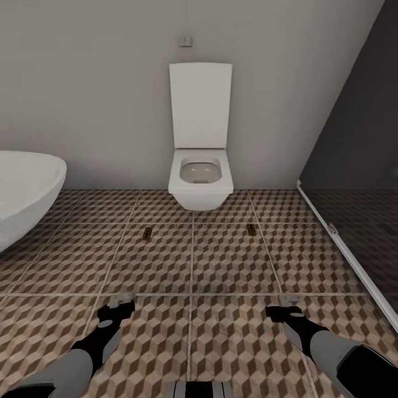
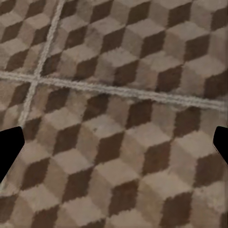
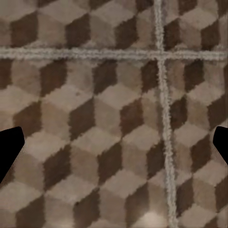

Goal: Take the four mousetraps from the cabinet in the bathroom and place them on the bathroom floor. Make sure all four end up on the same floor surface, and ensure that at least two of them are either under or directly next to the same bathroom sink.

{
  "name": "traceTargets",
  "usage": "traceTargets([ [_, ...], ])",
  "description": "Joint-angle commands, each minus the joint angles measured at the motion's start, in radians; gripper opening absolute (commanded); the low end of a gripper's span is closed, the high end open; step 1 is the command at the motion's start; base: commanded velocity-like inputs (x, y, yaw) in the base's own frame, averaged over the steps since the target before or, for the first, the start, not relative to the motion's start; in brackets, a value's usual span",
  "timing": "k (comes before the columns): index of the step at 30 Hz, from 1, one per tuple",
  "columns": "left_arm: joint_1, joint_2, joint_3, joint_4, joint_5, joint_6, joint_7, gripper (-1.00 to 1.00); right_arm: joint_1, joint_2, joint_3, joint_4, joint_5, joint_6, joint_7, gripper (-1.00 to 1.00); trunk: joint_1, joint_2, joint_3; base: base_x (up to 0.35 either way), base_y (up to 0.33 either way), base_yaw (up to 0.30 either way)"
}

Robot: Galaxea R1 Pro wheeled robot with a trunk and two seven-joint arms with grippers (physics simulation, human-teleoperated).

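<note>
with both the left gripper [image 1: 120,303] and right gripper [image 1: 289,301] wide and empty, we judge two mousetraps [image 1: 148,233] [image 1: 251,229] on the bathroom floor [image 1: 221,276] before the toilet [image 1: 200,166] should move nearer the sink [image 1: 27,188].

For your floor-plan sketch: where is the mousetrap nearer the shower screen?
In the head view, that mousetrap lies flat on the bathroom floor, just in front of the toilet and to its right side, left of the dark shower screen.

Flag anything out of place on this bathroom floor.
Two mousetraps lie on the floor in front of the toilet: one left, one right. Small loose traps in the walkway look odd. Nothing spilled or damaged.
</note>
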Motion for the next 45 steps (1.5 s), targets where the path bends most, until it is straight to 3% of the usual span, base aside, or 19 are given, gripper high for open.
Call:
traceTargets([
  [1, 0.0, 0.0, 0.003, 0.001, 0.005, -0.004, -0.001, 1.0, 0.0, 0.0, 0.008, -0.001, -0.009, -0.001, -0.003, 1.0, -0.001, 0.0, 0.003, 0.0, 0.0, 0.0],
  [45, 0.0, 0.0, 0.003, 0.001, 0.007, -0.003, -0.002, 1.0, 0.0, 0.002, 0.008, -0.001, -0.009, -0.001, -0.004, 1.0, -0.02, 0.01, 0.173, 0.0, 0.0, 0.0],
])
